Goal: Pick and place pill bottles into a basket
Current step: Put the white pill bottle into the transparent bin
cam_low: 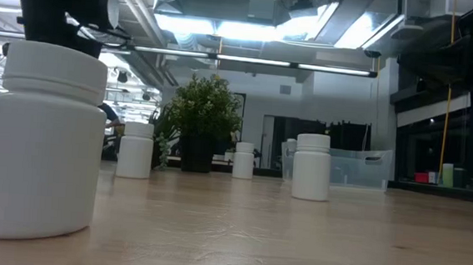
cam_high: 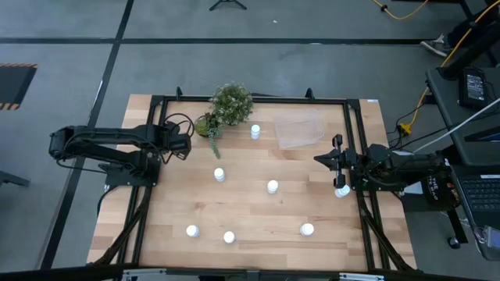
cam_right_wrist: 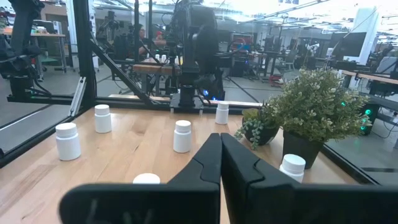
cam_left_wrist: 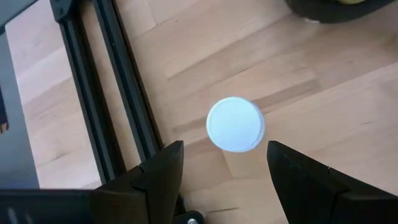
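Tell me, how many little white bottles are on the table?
8 bottles. Seven show from above: one by the plant, two mid-table, three along the edge opposite the plant, one beside the right arm. An eighth sits under the left gripper, hidden from above.

White pill bottles (cam_high: 273, 186) with white caps; green leafy plant (cam_high: 231, 103); pale wood-grain table (cam_high: 258, 218); clear, colourless basket (cam_high: 301, 130).

Potted plant (cam_high: 230, 104) crowds the basket (cam_high: 300, 130); table (cam_high: 258, 218) centre holds two bottles.
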`<state>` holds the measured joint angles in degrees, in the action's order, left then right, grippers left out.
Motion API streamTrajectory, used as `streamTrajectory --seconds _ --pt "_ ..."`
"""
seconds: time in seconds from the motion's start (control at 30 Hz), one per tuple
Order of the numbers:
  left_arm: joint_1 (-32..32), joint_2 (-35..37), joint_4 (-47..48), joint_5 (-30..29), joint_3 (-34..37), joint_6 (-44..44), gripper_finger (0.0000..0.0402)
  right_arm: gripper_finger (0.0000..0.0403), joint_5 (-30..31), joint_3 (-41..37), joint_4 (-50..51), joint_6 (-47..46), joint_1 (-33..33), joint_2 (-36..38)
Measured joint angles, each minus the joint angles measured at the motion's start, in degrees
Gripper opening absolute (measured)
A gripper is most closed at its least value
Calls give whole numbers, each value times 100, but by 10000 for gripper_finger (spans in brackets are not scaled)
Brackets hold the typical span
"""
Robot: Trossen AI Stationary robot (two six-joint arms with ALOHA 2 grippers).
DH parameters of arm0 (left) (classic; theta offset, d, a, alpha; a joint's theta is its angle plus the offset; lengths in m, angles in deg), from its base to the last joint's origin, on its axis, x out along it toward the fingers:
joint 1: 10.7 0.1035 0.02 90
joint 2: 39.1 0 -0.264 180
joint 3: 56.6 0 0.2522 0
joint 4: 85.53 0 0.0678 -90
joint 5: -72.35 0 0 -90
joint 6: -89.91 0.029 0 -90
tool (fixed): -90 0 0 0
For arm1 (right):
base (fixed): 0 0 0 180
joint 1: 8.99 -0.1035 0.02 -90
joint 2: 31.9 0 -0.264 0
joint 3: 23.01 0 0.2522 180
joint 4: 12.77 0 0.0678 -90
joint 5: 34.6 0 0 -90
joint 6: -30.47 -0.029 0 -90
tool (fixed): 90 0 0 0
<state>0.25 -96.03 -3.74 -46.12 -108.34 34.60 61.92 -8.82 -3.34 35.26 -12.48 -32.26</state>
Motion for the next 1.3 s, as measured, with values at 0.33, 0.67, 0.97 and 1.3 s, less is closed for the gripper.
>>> streamTrajectory --seconds 0.33,0.67,0.97,1.3 --pt "153 2 -191 298 2 150 224 4 0 -2 -2 7 -1 0" --pt "563 2 -602 465 2 494 224 4 0 0 -4 17 -2 1" --pt "965 -47 -688 685 2 695 224 4 1 0 -7 17 -2 2" --pt "1276 -579 -696 848 2 953 224 4 2 -2 -7 17 0 0"
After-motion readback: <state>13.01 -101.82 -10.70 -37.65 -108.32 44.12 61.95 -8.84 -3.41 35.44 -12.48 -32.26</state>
